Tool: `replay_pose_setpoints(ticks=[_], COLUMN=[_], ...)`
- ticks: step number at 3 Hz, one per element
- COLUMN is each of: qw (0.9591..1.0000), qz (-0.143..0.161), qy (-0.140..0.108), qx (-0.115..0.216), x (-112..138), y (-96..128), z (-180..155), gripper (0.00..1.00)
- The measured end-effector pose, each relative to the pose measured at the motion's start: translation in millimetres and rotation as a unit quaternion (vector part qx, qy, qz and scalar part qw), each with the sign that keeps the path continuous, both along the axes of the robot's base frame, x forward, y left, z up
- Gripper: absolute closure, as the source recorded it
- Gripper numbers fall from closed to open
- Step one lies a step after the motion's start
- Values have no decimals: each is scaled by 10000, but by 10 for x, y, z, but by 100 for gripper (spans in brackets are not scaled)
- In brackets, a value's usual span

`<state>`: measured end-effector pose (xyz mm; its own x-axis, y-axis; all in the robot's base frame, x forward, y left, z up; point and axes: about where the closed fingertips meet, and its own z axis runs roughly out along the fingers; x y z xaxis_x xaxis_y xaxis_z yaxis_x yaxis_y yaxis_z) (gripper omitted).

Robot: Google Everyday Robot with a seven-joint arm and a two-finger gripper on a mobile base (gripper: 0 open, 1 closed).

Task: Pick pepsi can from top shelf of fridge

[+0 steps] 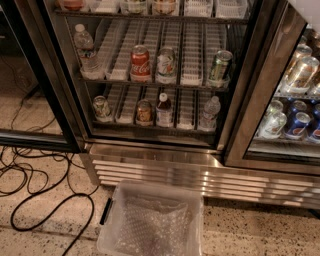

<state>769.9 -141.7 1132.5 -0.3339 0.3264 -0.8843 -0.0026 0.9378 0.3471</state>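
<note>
Only a small pale sliver of the arm (pixel 311 5) showed, at the top right corner, cut off by both frame edges. Surface was plain white; no joint or link could be made out. Gripper lay outside the camera's view, so its pose could not be seen.

Red can (pixel 140 62), middle rack of the fridge (pixel 200 175): white Coca-Cola script running down its side, the only brand wording that reads. Blue can (pixel 298 125) behind the right glass door: round red-white-blue emblem on the front, lettering not legible. Pale can (pixel 166 63) beside the red can: a label with green and red marks, unreadable. Green can (pixel 220 65), same rack: print too faint to read. Water bottle (pixel 84 46) and the bottom-rack items: labels not legible. No numbers or signs. Gripper: out of view.
</note>
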Motion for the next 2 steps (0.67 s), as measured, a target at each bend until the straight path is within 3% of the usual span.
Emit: replay_pose_setpoints(ticks=[1,2], qw=[9986,9874], qz=[207,451], qy=[475,1443], qx=[117,464], x=[-291,-842], y=[133,337], z=[-136,-455], gripper=[100,100])
